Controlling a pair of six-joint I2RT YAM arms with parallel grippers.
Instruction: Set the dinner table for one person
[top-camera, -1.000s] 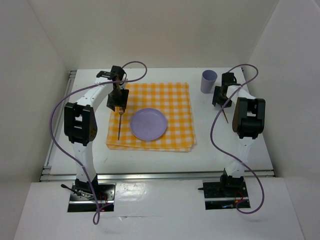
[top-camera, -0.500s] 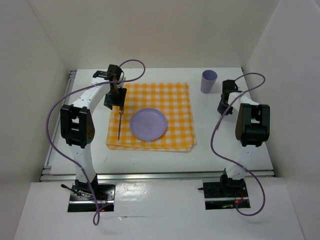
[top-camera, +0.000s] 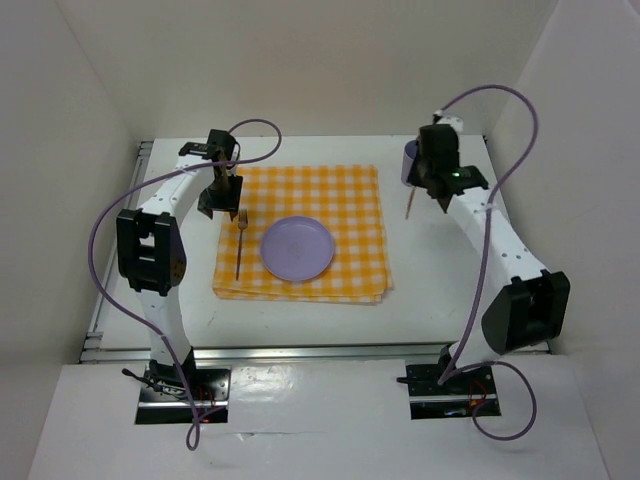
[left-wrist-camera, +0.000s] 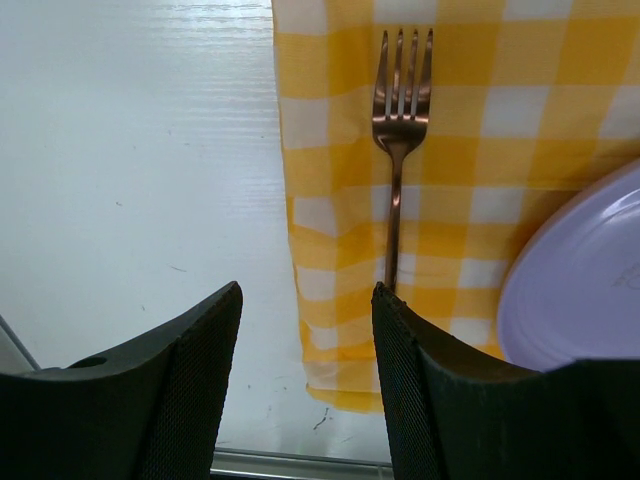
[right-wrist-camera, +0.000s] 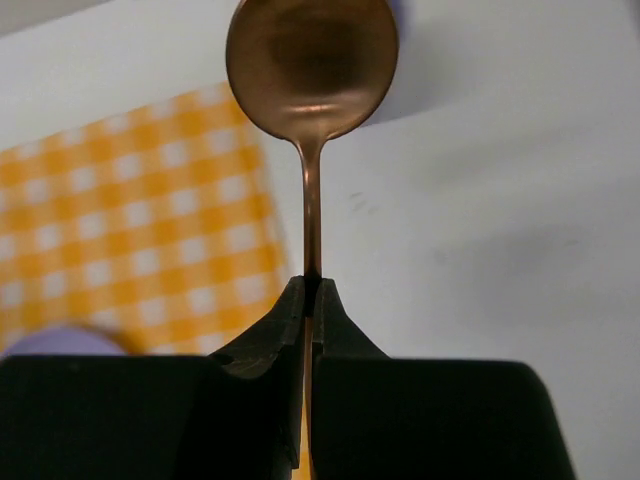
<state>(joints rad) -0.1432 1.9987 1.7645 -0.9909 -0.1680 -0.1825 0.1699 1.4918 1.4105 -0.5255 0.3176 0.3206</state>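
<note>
Right gripper (right-wrist-camera: 312, 288) pinched shut on spoon (right-wrist-camera: 312, 70) handle, above table (top-camera: 440, 290) right of cloth (top-camera: 345, 195); light, stiff, slick metal; hold mid-handle or risk swivel; left gripper (left-wrist-camera: 305, 300) open, near fork (left-wrist-camera: 400, 120).

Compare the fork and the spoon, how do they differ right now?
The fork lies loose on the cloth, while the spoon is clamped by its handle in the right tool. The fork ends in four tines, the spoon in a round bowl. The fork is beside the plate; the spoon is near the cup. Both are copper-coloured.
</note>
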